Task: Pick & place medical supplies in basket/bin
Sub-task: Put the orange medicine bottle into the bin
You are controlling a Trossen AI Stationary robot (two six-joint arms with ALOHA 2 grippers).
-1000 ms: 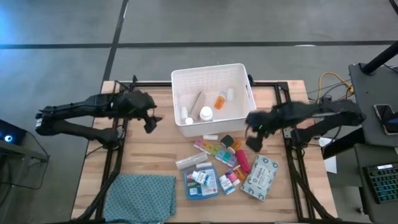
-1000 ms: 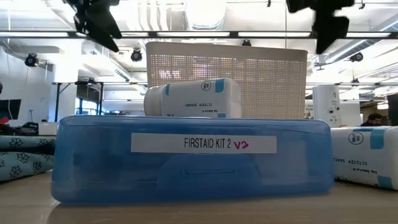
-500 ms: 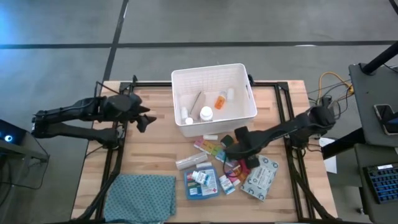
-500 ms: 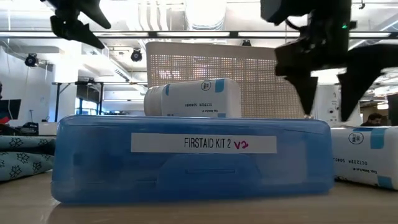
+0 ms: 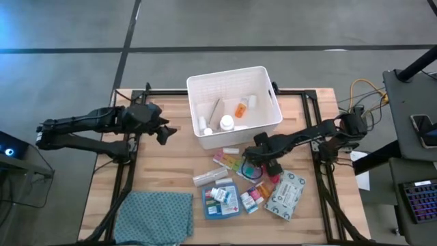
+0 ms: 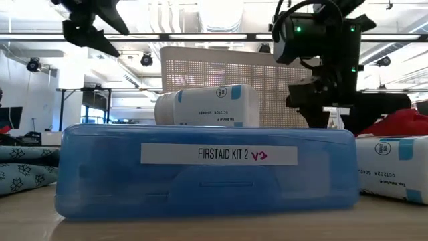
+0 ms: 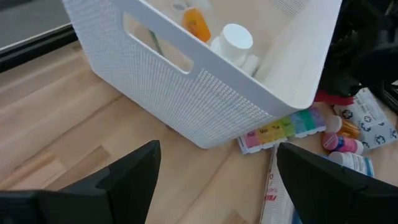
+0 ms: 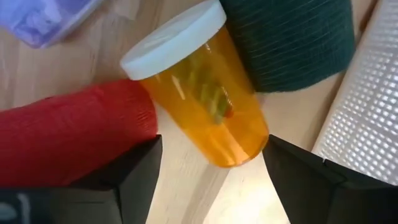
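While its fingers straddle the orange vial, the right tool sits low.

wooden table, bin (white), supplies, cloth

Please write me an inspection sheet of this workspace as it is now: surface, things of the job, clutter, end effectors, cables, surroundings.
Surface: wooden table, dark frame rails along its edges.
Job's things: white bin holds an orange container and white bottles; pill organiser, blue first-aid box and wipes pack lie in front of it.
Clutter: teal patterned cloth at the near left corner.
End effectors: left end effector open, hanging left of the bin; right end effector down among the supplies, fingers either side of an orange pill bottle, beside a red roll.
Cables: yellow cable right of the table.
Surroundings: grey floor, equipment at the right.
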